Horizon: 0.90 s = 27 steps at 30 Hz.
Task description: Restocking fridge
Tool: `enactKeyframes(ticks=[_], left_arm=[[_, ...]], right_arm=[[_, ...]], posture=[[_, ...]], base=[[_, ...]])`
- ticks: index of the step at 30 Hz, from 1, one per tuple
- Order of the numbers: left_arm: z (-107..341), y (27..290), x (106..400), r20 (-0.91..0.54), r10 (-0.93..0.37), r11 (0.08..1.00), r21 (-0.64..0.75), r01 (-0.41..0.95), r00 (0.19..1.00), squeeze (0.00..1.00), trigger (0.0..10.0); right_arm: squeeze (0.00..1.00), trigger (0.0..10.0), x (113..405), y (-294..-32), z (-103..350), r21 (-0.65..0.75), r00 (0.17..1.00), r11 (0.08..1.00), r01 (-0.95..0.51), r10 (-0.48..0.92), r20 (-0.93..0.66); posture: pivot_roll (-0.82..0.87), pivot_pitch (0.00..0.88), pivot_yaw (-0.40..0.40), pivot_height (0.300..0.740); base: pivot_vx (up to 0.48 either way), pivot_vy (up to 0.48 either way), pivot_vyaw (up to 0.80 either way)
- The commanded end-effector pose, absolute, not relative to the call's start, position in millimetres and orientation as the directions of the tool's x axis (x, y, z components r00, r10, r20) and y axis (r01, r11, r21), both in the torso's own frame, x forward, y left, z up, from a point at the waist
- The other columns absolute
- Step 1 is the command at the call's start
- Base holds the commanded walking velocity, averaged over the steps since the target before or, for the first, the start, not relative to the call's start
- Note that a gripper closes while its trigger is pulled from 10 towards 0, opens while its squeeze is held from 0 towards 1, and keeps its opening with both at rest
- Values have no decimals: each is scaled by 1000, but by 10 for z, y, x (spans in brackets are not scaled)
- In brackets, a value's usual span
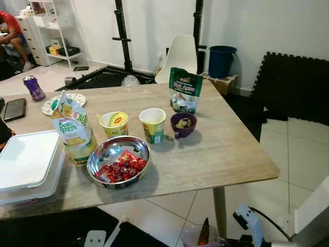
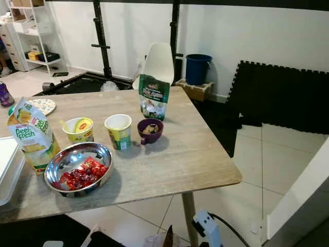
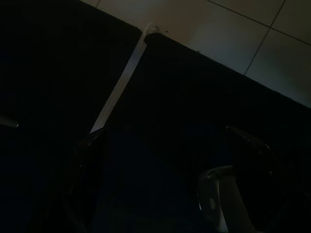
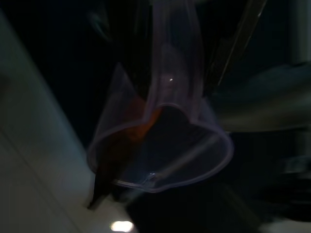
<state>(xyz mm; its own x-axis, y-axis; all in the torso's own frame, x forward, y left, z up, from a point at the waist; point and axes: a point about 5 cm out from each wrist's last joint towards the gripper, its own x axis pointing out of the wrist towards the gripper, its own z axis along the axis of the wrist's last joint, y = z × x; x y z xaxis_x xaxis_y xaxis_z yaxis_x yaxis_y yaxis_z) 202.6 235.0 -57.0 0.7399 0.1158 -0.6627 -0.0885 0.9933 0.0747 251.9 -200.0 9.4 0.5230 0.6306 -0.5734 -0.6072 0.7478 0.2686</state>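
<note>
- The right gripper pinches a clear plastic cup low, below the table's front edge; the soft wall may buckle and slip.
- Bowl and carton sit near that edge; rising could knock them.
- Left gripper hangs spread, idle.

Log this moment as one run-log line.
phase: at table | right gripper: holding clear plastic cup, low | left gripper: idle | table: juice carton, steel bowl

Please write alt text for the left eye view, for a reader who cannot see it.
A wooden table holds a steel bowl of red fruit, a juice carton, two yellow cups, a purple cup and a green snack bag. A white lidded container sits at its left edge.
</note>
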Motion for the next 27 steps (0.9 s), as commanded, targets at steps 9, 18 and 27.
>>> enactKeyframes(ticks=[9, 18, 27], left_arm=[[-641, 2384, 1913, -692, 174, 982, 71, -174, 701, 0, 10000], [-648, 2363, 1940, -712, 164, 986, 90, -144, 683, 0, 10000], [-655, 2311, 1952, -710, 156, 987, 94, -126, 686, 0, 10000]], right_arm=[[0, 824, 2449, -2237, -263, 84, 792, 995, -44, 87, -605], [0, 10000, 2302, -2179, -418, 47, 797, 996, 80, -35, -602], [0, 10000, 2310, -2088, -463, -23, 780, 999, 31, -39, -625]], posture=[[26, 91, 21, 740], [12, 110, 8, 740], [14, 122, -23, 740]], base=[[0, 0, 0], [0, 0, 0], [0, 0, 0]])
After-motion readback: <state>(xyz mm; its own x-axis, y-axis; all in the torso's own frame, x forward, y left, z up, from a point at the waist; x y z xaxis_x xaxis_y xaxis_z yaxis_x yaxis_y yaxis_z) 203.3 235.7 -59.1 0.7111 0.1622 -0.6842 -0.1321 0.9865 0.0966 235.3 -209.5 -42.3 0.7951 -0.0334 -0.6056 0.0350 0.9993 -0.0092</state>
